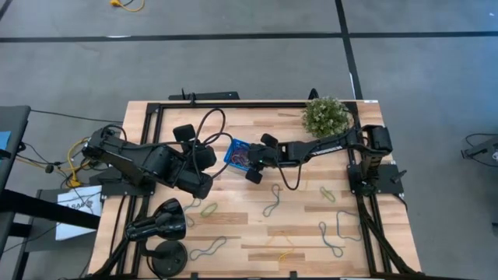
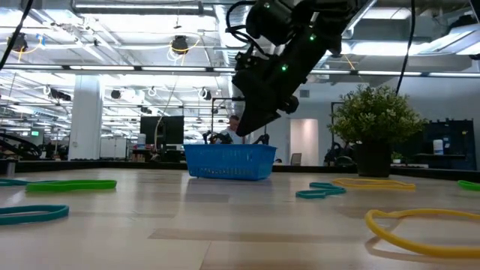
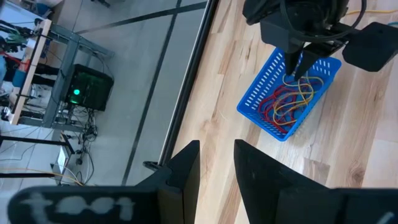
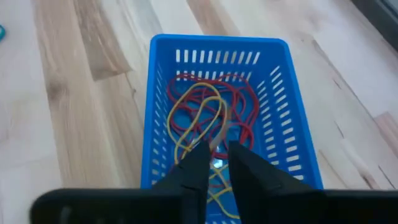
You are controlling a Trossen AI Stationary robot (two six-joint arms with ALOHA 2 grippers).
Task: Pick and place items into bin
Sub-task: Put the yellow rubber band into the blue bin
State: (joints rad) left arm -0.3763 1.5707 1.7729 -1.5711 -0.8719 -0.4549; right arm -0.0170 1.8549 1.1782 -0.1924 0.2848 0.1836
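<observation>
- The right claw [image 4: 214, 155] hangs over the blue basket [image 4: 160, 106], its fingers a little apart above a yellow band [image 4: 198, 118]; nothing is pinched between them.
- The basket sits near the table's middle, at nine o'clock from the plant [image 1: 325, 116], with red bands [image 4: 239, 106] and yellow ones piled inside.
- The left claw [image 3: 216, 163] waits at eight o'clock from the basket, fingers slightly parted and empty.
- Loose bands [image 1: 271, 204] lie on the table [image 1: 257, 233] at six o'clock from the basket.
</observation>
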